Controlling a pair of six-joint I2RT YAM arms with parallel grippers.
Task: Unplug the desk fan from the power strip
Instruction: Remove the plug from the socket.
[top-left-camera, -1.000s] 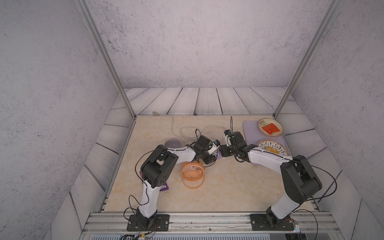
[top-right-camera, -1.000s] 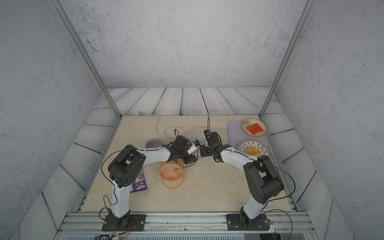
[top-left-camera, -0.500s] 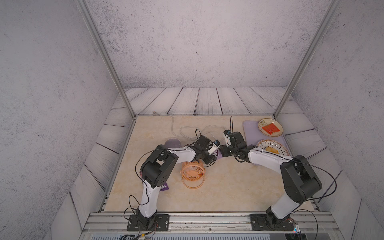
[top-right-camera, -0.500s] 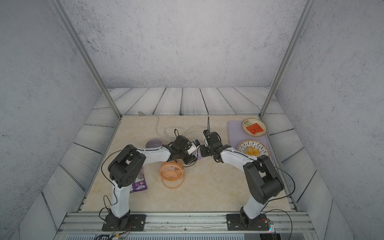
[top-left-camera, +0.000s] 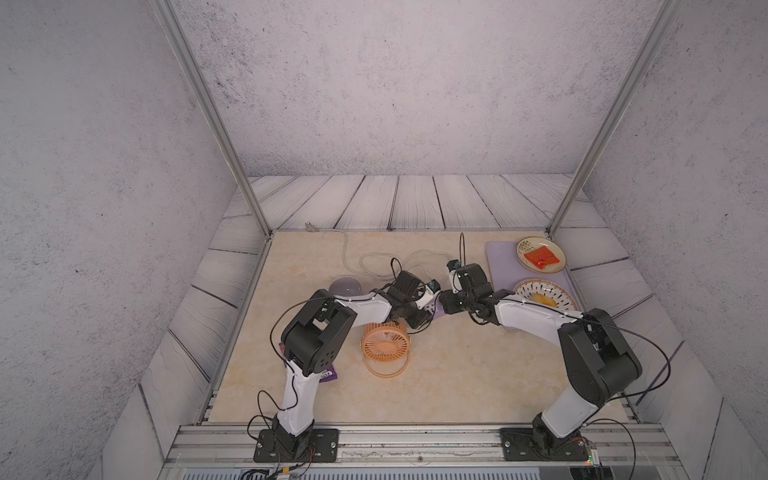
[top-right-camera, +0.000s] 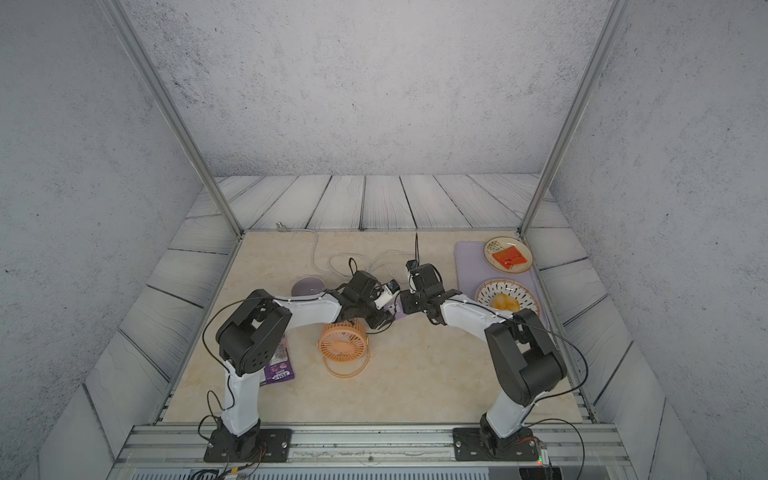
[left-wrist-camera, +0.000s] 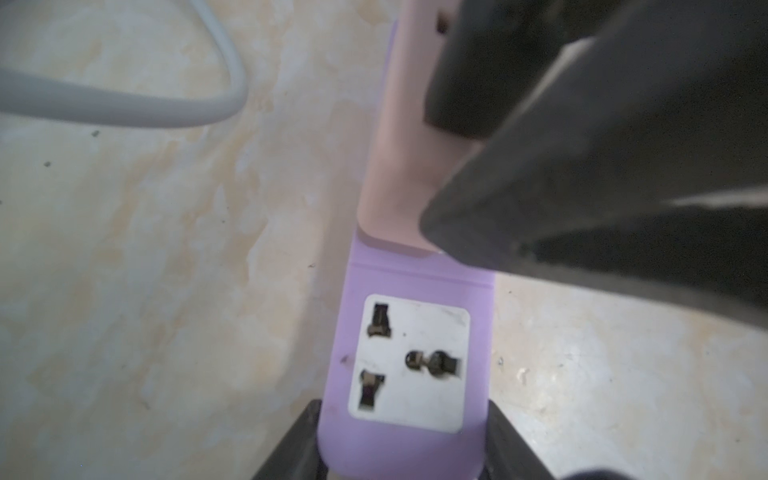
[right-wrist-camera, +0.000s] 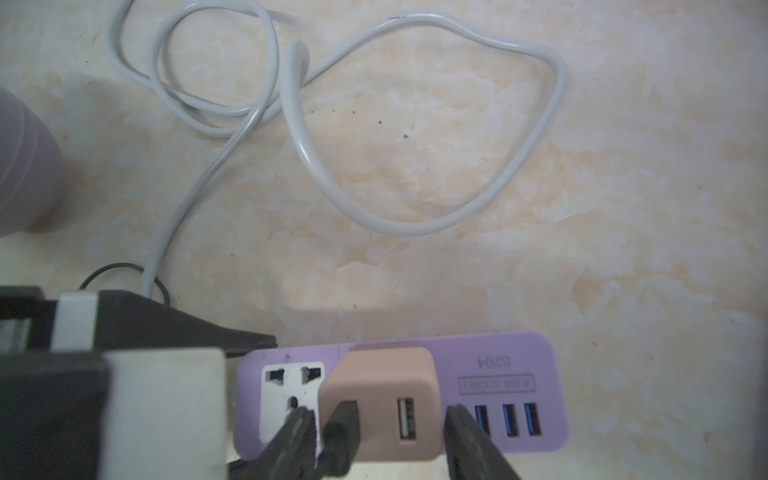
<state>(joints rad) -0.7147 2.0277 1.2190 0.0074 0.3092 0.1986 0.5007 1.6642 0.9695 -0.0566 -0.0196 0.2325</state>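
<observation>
The orange desk fan (top-left-camera: 384, 343) (top-right-camera: 343, 343) stands upright on the table, just in front of both grippers. Its pale pink plug block (right-wrist-camera: 386, 374) (left-wrist-camera: 399, 166) sits in the lilac power strip (right-wrist-camera: 519, 374) (left-wrist-camera: 415, 274), with the black cord leaving its face. My left gripper (left-wrist-camera: 403, 407) (top-left-camera: 424, 313) is shut on the strip's end beside the free white socket. My right gripper (right-wrist-camera: 379, 415) (top-left-camera: 446, 303) has closed on the plug block, one finger against each side. In both top views the arms hide most of the strip.
The strip's whitish cable (right-wrist-camera: 415, 124) (top-left-camera: 374, 259) loops behind the grippers. A lilac bowl (top-left-camera: 345, 286) stands at the left. A lilac tray (top-left-camera: 498, 257) at the right carries a plate with a red packet (top-left-camera: 540, 254) and a patterned dish (top-left-camera: 544, 295). A purple packet (top-right-camera: 278, 368) lies near the left arm.
The right gripper's fingers have drawn in onto the plug block. Both arms and the fan have stayed where they were.
</observation>
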